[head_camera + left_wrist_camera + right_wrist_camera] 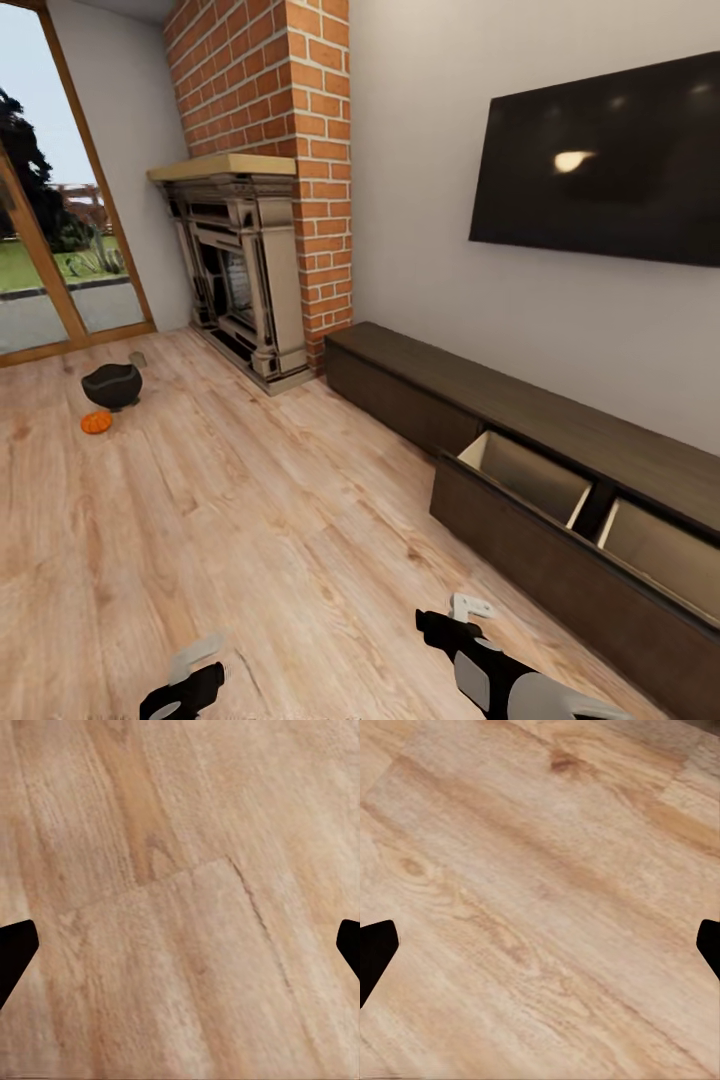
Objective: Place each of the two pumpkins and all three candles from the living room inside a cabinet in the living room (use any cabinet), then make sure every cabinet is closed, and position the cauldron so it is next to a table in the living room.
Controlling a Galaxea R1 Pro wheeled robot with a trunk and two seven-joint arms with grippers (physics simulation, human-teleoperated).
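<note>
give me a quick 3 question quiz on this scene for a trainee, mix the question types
1. True or false: the cabinet under the TV has a drawer standing open.
2. Multiple choice: what lies on the floor right beside the cauldron? A) a pumpkin B) a book C) a cushion
3. Fill in: both the left tool and the right tool are open and hold ____.

Key:
1. True. Pale drawer insides show at the cabinet's near end.
2. A. The pumpkin sits on the floor by the cauldron, near the fireplace.
3. Nothing. Bare floor shows between the fingertips in both wrist views.
</note>
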